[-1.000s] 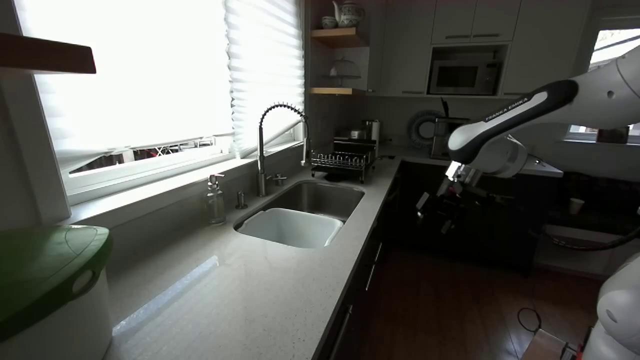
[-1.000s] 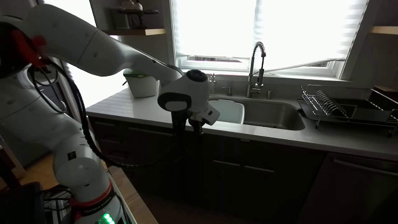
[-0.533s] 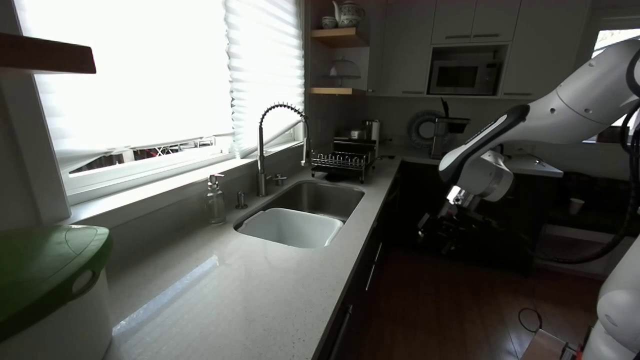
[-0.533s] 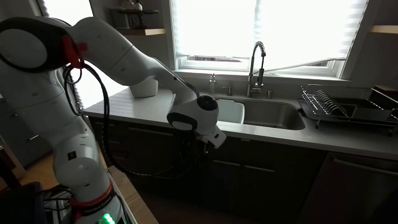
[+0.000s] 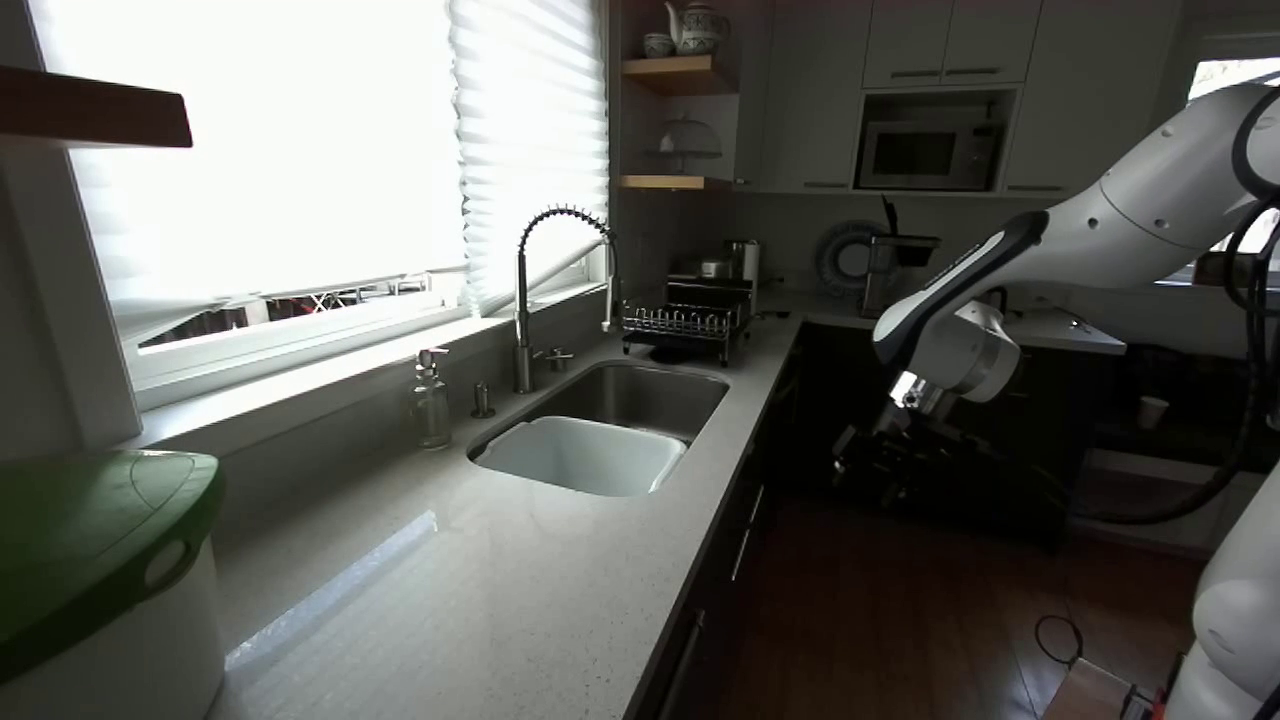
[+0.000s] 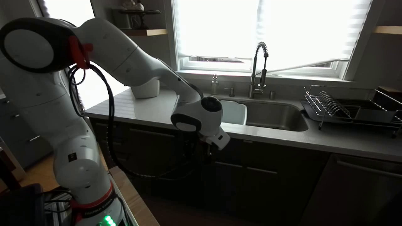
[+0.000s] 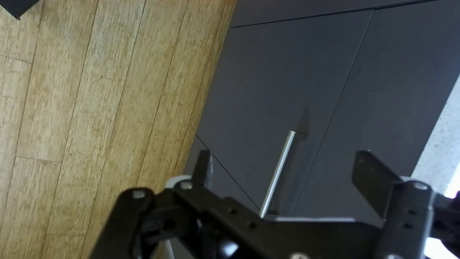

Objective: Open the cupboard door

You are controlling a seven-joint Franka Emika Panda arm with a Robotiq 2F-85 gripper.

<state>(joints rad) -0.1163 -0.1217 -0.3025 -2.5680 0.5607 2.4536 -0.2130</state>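
The cupboard door (image 7: pixel 266 79) is a flat dark grey panel in the wrist view, closed flush with thin gaps around it. A straight silver bar handle (image 7: pixel 278 172) runs along its upper edge, near the gap below another dark panel. My gripper (image 7: pixel 287 163) is open; its black fingers (image 7: pixel 373 180) stand wide on either side of the handle in that view, with nothing between the pads. In an exterior view the gripper (image 5: pixel 870 465) hangs apart from the cabinet front, below counter height. In an exterior view the dark cabinet front (image 6: pixel 238 191) is mostly lost in shadow.
The pale countertop (image 6: pixel 282 138) overhangs the cabinet front, with a sink (image 6: pixel 273 116) in it. More bar handles (image 6: pixel 261 170) stick out along the front. A dishwasher (image 6: pixel 358 188) is at the right. A black cable (image 6: pixel 110 135) hangs from the arm.
Over the last second the arm has come down, and the hand has dropped from the counter edge to below it, slightly towards the sink side. The last half second shows only a small shift.
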